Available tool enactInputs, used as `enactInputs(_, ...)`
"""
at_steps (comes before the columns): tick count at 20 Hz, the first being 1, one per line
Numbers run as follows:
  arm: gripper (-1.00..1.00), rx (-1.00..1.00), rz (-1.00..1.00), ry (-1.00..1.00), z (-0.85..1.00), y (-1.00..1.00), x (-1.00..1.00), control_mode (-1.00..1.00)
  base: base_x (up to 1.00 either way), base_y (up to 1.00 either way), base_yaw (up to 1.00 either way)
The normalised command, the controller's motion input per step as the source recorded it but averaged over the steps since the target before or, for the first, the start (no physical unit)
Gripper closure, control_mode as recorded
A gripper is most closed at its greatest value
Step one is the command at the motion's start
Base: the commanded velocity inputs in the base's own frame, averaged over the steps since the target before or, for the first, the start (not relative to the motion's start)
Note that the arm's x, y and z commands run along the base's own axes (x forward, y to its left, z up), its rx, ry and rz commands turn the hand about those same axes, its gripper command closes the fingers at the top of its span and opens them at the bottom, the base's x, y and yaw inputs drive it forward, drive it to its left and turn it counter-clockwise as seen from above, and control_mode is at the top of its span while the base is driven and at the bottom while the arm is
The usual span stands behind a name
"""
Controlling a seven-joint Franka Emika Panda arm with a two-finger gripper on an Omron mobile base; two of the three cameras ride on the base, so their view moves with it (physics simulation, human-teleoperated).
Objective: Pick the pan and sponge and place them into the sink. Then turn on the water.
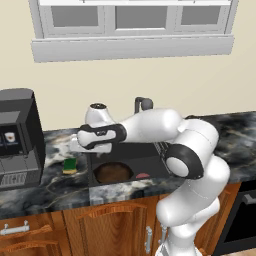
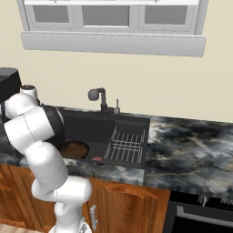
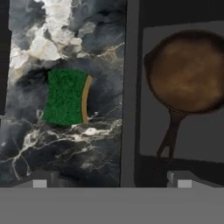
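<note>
One round dark-brown pan [image 3: 188, 72] already lies in the black sink basin [image 3: 183, 148] at right — the green-topped sponge [image 3: 68, 97], centre-left on marble, awaits the wide-open, empty gripper [image 3: 111, 181].

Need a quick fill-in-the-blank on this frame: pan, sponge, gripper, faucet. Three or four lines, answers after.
1. The pan lies inside the ____.
2. The sponge lies on the ____, beside the sink.
3. The gripper holds ____.
4. From the faucet, water is ____ running.

Missing words: sink; counter; nothing; not
</note>
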Motion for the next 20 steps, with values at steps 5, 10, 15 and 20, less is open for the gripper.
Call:
enactInputs(5,-1.00,-0.06,0.11,-0.12,-0.01,0.29,-0.01,-1.00,0.00,0.00,0.00)
enactInputs(10,-1.00,-0.01,0.09,-0.10,-0.01,0.23,0.00,-1.00,0.00,0.00,0.00)
enactInputs(15,-1.00,-0.01,0.05,-0.03,-0.02,0.13,0.09,-1.00,0.00,0.00,0.00)
enactInputs(20,-1.00,-0.05,0.00,0.00,-0.02,0.12,0.09,-1.00,0.00,0.00,0.00)
